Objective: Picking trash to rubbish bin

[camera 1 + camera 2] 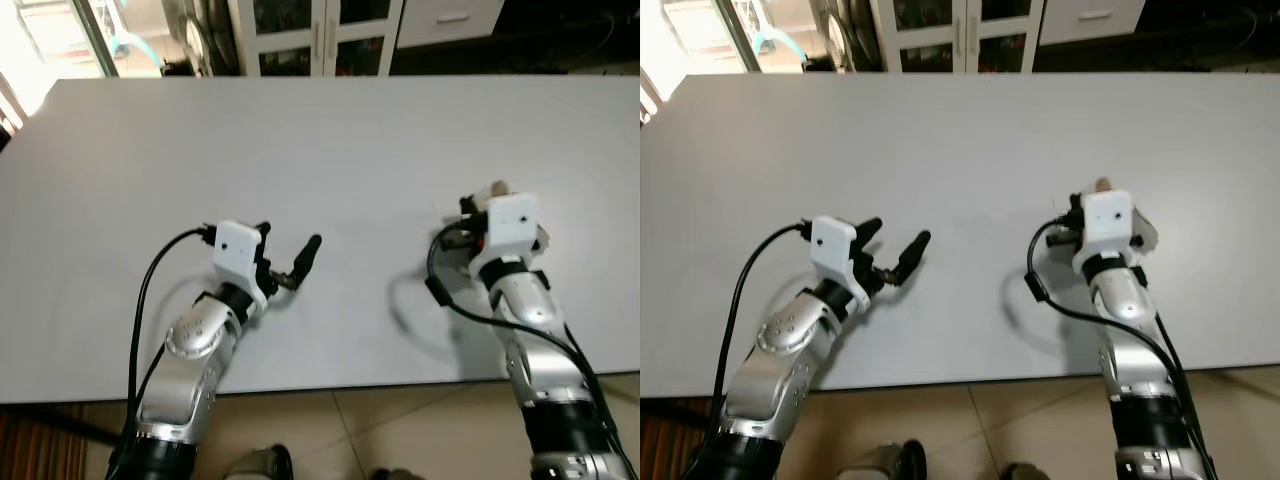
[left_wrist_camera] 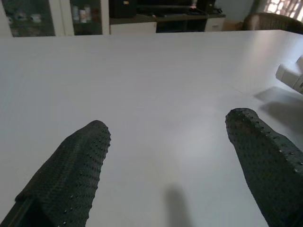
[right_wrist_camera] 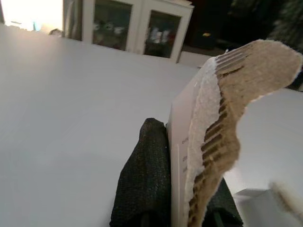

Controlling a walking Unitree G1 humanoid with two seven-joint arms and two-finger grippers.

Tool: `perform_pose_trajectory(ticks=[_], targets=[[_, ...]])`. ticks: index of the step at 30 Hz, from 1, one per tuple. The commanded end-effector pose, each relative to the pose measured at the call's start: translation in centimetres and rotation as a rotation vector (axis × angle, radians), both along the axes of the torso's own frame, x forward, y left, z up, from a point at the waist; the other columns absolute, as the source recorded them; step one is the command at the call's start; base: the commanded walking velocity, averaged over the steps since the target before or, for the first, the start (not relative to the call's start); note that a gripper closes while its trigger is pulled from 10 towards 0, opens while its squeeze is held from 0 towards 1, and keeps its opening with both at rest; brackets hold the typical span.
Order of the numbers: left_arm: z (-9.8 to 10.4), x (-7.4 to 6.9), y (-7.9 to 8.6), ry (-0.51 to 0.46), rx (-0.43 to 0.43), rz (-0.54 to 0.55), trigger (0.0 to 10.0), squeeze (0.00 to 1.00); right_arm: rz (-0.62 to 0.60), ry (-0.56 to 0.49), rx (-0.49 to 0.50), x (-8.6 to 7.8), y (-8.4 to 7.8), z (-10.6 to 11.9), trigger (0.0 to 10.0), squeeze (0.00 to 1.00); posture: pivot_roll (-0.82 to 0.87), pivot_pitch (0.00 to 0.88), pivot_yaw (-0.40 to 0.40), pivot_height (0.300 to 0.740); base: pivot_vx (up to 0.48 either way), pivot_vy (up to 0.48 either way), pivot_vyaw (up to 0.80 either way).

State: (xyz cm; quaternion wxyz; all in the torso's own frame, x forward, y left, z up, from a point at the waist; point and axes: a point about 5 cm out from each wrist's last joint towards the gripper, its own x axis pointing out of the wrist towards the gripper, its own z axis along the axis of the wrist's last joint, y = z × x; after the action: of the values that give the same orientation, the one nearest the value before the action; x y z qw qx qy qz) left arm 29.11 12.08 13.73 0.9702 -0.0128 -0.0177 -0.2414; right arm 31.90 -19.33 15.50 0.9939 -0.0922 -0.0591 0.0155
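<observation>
Both silver arms reach forward, forearms raised. Left gripper point(image 1: 290, 258): fingers spread apart, angled toward the right, nothing between them. Right gripper point(image 3: 182, 189): fingers point(image 3: 144, 184) pressed together on a torn cardboard piece point(image 3: 222, 113), wrist upright.

A wide white table point(image 1: 330, 140) (matte, pale grey).

Nothing legible anywhere; the torn cardboard piece point(image 3: 222, 127) carries a few small printed marks on its white face, too blurred to read.
</observation>
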Motion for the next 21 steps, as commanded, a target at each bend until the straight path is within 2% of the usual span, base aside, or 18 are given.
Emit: perform_pose_trajectory(ticks=[1, 6, 12, 18, 20, 21], targets=[[0.2, -0.3, 0.0, 0.002, -0.008, -0.021, 10.0, 0.0, -0.04, -0.034, -0.007, -0.6, -0.9, 1.2, 0.0, 0.0, -0.02, 0.106, 0.025, 0.74, 0.0, 0.0, 0.0], [0.5, -0.3, -0.1, 0.006, -0.009, -0.036, 10.0, 0.0, -0.078, -0.087, -0.021, -1.9, -1.5, 3.0, 0.0, 0.0, -0.03, 0.107, 0.029, 0.74, 0.0, 0.0, 0.0], [1.3, 0.1, -0.2, 0.006, -0.033, -0.012, 10.0, 0.0, -0.096, -0.127, -0.037, -3.3, -1.2, 4.8, 0.0, 0.0, -0.03, 0.107, 0.029, 0.74, 0.0, 0.0, 0.0], [1.6, 0.5, -0.4, 0.006, -0.055, 0.026, 10.0, 0.0, -0.11, -0.135, -0.018, -4.0, -1.0, 5.2, 0.0, 0.0, -0.07, 0.102, 0.034, 0.74, 0.0, 0.0, 0.0], [1.8, 0.6, -0.5, 0.011, -0.074, 0.037, 10.0, 0.0, -0.113, -0.124, -0.002, -4.4, -0.6, 5.1, 0.9, 0.0, -0.07, 0.101, 0.033, 0.74, 0.0, 0.0, 0.0], [1.8, 0.6, -0.5, 0.011, -0.074, 0.037, 10.0, 0.0, -0.113, -0.124, -0.002, -4.4, -0.6, 5.1, 0.9, 0.0, -0.07, 0.101, 0.033, 0.74, 0.0, 0.0, 0.0]])
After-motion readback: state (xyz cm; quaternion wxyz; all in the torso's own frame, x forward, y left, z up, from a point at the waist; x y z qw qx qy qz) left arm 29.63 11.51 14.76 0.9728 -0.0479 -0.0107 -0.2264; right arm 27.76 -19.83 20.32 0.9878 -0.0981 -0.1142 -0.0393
